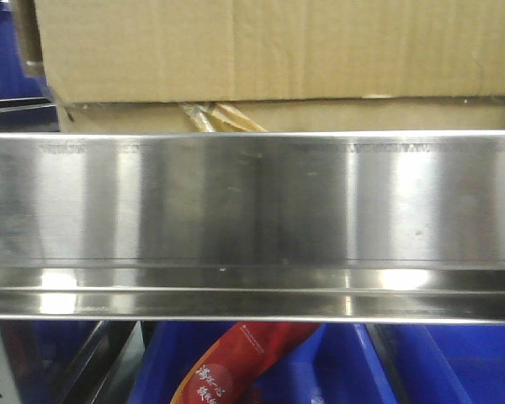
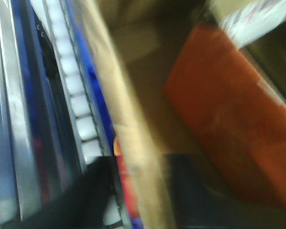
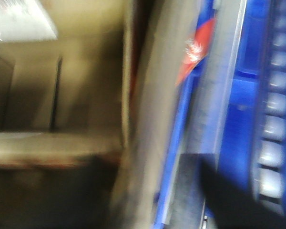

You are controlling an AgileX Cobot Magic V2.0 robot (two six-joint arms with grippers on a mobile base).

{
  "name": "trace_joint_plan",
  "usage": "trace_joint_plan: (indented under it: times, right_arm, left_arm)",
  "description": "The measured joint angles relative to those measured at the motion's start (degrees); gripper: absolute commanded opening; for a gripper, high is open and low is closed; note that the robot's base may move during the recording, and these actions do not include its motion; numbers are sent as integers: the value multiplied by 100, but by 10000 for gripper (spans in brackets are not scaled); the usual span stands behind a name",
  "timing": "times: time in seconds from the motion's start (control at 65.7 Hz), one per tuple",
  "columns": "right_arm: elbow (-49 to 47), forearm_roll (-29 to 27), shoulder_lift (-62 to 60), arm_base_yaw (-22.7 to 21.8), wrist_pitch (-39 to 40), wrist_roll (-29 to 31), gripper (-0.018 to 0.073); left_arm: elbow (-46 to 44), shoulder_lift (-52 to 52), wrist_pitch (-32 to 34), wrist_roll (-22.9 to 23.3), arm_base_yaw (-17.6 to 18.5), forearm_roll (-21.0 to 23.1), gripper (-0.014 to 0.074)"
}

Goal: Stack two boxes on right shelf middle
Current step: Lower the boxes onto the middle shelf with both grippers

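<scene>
Nearest my front view is the mirror-bright stainless steel shelf lip (image 1: 252,202). Behind it, a plain brown corrugated cardboard box (image 1: 261,50) has a flap folded down over its front, with peeling tan tape (image 1: 223,118). Wrist views blur; I cannot tell either gripper's state.

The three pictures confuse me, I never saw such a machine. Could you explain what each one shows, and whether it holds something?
This is a two-armed robot on a mobile base. The front camera looks at a shiny steel shelf; a brown cardboard box sits above its lip, with blue bins below. The other two pictures come from cameras on the wrists. Both are blurred: the left one shows cardboard and something orange-red, the right one cardboard and blue plastic. Neither gripper shows clearly, so I cannot tell if anything is held.
</scene>
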State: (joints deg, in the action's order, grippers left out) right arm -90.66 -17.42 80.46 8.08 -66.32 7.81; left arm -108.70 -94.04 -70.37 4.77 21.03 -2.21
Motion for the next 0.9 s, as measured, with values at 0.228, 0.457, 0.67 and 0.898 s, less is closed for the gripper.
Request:
trace_joint_plan:
  times: [0.228,0.457,0.67,0.898]
  right_arm:
    - [-227,21,-24,-11,35,12,556]
    - [-255,32,-461,-11,98,12,206]
    - [563,32,-1359,-11,696,104,-167]
    - [2121,32,-2380,-11,1553,422,-155]
  left_arm:
    - [0,117,0,-21,0,-37,501]
    - [0,762,0,-21,0,-66,472]
    - [816,1770,236,-21,0,-86,163]
    - [2693,3110,1352,-21,0,-114,-111]
